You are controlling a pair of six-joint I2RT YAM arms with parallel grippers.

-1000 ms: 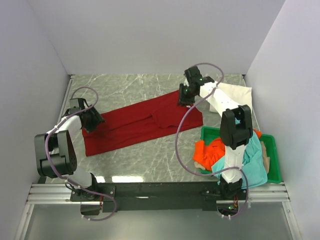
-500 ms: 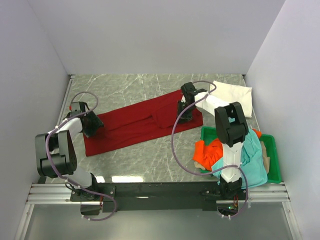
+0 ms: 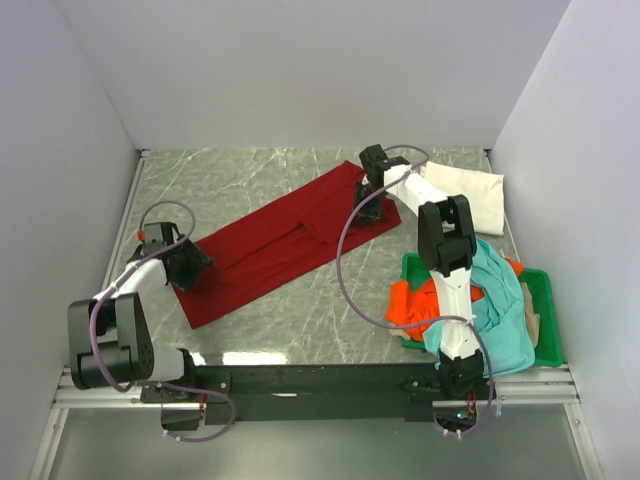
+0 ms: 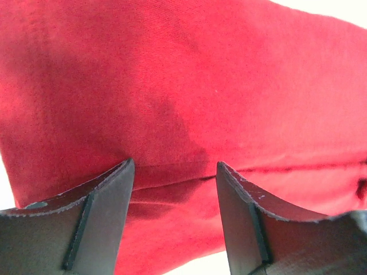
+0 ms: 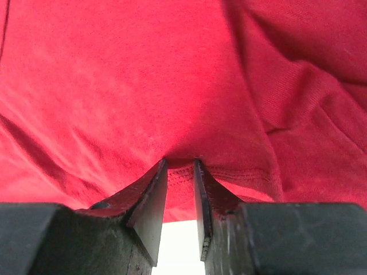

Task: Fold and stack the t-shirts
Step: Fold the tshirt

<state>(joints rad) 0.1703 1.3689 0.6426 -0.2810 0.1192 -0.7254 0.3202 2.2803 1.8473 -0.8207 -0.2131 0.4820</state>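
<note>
- The tabletop [image 3: 250,180] carries the work. Its marbled middle is given over to one spread garment, and the waiting clothes sit off to the right.
- The dark red t-shirt [image 3: 270,245] lies as a long band slanting from the near left to the far right. It looks partly folded lengthwise, and with an arm at each end it can likely be drawn taut and flat for the next fold.
- The green tray [image 3: 546,310] stands at the near right and serves as a holding bin. The teal t-shirt [image 3: 500,320] and the orange t-shirt [image 3: 410,305] are heaped in it, unfolded and spilling over its rim.
- The white t-shirt [image 3: 470,188] lies at the far right, just beyond the tray and apart from the red one.
- The right gripper [image 5: 180,163] is at the shirt's far-right end. Its jaws are narrow and stand slightly apart over the stitched hem, a pose suited to pinching or pulling that corner.
- The left gripper [image 4: 172,172] is at the near-left end. Its jaws stand wide, with red cloth across the gap, and no pinch is visible; they may be pinning that end down.
</note>
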